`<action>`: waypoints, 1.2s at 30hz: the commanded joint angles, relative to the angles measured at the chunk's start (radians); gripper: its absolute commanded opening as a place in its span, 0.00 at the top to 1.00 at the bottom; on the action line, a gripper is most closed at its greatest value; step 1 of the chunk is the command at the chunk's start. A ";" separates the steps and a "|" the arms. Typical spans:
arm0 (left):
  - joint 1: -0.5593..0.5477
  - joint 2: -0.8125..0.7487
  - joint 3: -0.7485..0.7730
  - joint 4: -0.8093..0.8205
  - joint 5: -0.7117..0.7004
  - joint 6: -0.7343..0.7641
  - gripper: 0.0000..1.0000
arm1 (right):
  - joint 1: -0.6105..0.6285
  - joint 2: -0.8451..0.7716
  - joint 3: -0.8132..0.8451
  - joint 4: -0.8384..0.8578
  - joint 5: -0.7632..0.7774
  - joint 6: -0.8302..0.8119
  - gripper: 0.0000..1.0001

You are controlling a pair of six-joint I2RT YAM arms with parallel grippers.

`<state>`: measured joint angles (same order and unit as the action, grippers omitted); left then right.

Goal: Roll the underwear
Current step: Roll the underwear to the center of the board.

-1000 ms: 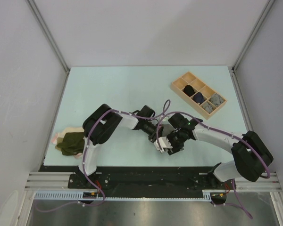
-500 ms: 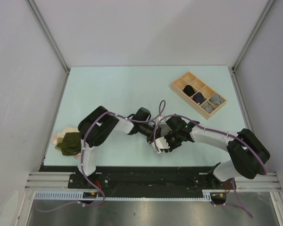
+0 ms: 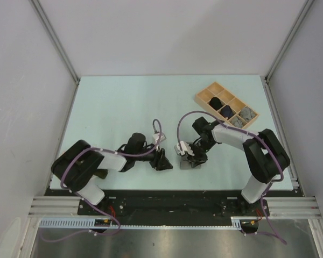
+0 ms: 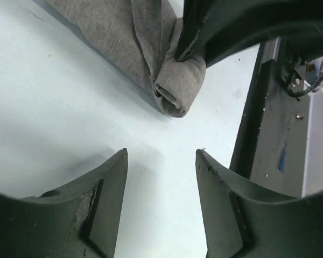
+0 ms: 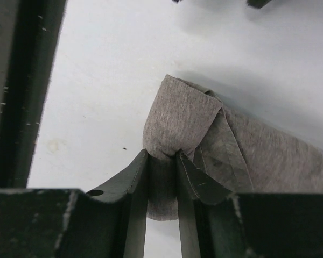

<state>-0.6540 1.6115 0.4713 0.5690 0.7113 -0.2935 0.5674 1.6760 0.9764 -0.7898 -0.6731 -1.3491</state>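
Observation:
A grey underwear [image 5: 183, 115], partly rolled into a tight tube, lies on the pale table near the front edge [image 3: 190, 164]. My right gripper [image 5: 162, 155] is shut on the roll's end, with cloth bulging out past both fingertips. In the left wrist view the same underwear roll [image 4: 175, 88] lies a short way ahead of my left gripper [image 4: 161, 156]. That gripper is open and holds nothing, with bare table between its fingers. From above, the left gripper [image 3: 162, 160] sits just left of the right gripper [image 3: 189, 157].
A light wooden tray [image 3: 203, 97] with compartments stands at the back right and holds several rolled garments. The black front rail [image 4: 261, 123] runs close in front of the roll. The left arm's elbow reaches far out to the left front.
The left gripper opened, let go of the grey roll and drew back left. Its arm swung out over the cloth pile at the left edge. The right gripper closed on the roll.

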 commanded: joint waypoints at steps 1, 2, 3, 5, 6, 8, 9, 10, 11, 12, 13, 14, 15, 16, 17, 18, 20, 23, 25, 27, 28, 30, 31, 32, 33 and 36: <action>-0.012 -0.140 -0.146 0.271 -0.081 0.076 0.40 | -0.012 0.089 0.056 -0.262 -0.135 -0.041 0.80; -0.019 -0.160 -0.169 0.308 -0.087 0.095 0.37 | -0.023 0.118 0.079 -0.282 -0.161 -0.059 0.80; -0.048 -0.180 -0.187 0.348 -0.110 0.153 0.34 | -0.027 0.137 0.090 -0.304 -0.175 -0.070 0.80; -0.105 -0.222 -0.214 0.356 -0.125 0.259 0.31 | -0.040 0.187 0.116 -0.373 -0.207 -0.103 0.80; -0.127 -0.226 -0.212 0.333 -0.137 0.290 0.31 | -0.049 0.204 0.139 -0.394 -0.215 -0.117 0.80; -0.188 -0.232 -0.189 0.295 -0.163 0.390 0.30 | -0.060 0.243 0.162 -0.456 -0.232 -0.136 0.80; -0.206 -0.228 -0.174 0.266 -0.176 0.419 0.30 | -0.070 0.275 0.185 -0.474 -0.238 -0.154 0.80; -0.226 -0.220 -0.140 0.211 -0.206 0.447 0.30 | -0.075 0.293 0.191 -0.514 -0.243 -0.168 0.79; -0.264 -0.200 -0.120 0.180 -0.220 0.496 0.30 | -0.081 0.306 0.199 -0.528 -0.250 -0.179 0.79; -0.283 -0.185 -0.100 0.154 -0.237 0.517 0.30 | -0.084 0.324 0.205 -0.534 -0.250 -0.185 0.79; -0.300 -0.170 -0.058 0.099 -0.274 0.539 0.30 | -0.092 0.327 0.209 -0.539 -0.250 -0.186 0.79; -0.329 -0.154 -0.034 0.076 -0.294 0.580 0.30 | -0.095 0.330 0.208 -0.539 -0.250 -0.188 0.79; -0.343 -0.121 -0.014 0.054 -0.312 0.597 0.30 | -0.095 0.330 0.208 -0.540 -0.249 -0.188 0.79; -0.354 -0.107 0.021 0.037 -0.332 0.609 0.30 | -0.095 0.329 0.208 -0.540 -0.247 -0.188 0.79; -0.372 -0.093 0.036 0.016 -0.341 0.635 0.30 | -0.098 0.327 0.208 -0.539 -0.249 -0.186 0.79; -0.383 -0.070 0.050 0.000 -0.352 0.646 0.30 | -0.097 0.327 0.208 -0.540 -0.249 -0.186 0.79; -0.403 -0.042 0.098 -0.050 -0.371 0.681 0.29 | -0.100 0.330 0.208 -0.539 -0.250 -0.186 0.78; -0.427 0.007 0.144 -0.101 -0.400 0.715 0.30 | -0.103 0.338 0.208 -0.537 -0.249 -0.186 0.79; -0.434 0.024 0.154 -0.112 -0.398 0.722 0.30 | -0.104 0.343 0.208 -0.536 -0.247 -0.185 0.78; -0.438 0.025 0.153 -0.110 -0.391 0.723 0.32 | -0.106 0.346 0.209 -0.531 -0.246 -0.183 0.78; -0.438 0.030 0.156 -0.112 -0.388 0.722 0.32 | -0.106 0.346 0.208 -0.529 -0.244 -0.180 0.78; -0.441 0.034 0.161 -0.121 -0.372 0.718 0.36 | -0.106 0.347 0.208 -0.525 -0.244 -0.173 0.78; -0.443 0.039 0.170 -0.126 -0.365 0.715 0.38 | -0.109 0.347 0.208 -0.525 -0.244 -0.170 0.78; -0.444 0.051 0.177 -0.136 -0.357 0.712 0.40 | -0.109 0.347 0.208 -0.522 -0.243 -0.162 0.78; -0.446 0.062 0.187 -0.147 -0.346 0.712 0.44 | -0.110 0.349 0.208 -0.519 -0.243 -0.159 0.78; -0.449 0.093 0.227 -0.188 -0.331 0.703 0.55 | -0.110 0.349 0.208 -0.519 -0.243 -0.151 0.78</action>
<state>-1.0931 1.6711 0.6353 0.4236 0.3466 0.3916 0.4644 2.0167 1.1751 -1.2922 -0.9104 -1.5005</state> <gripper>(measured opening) 0.527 0.227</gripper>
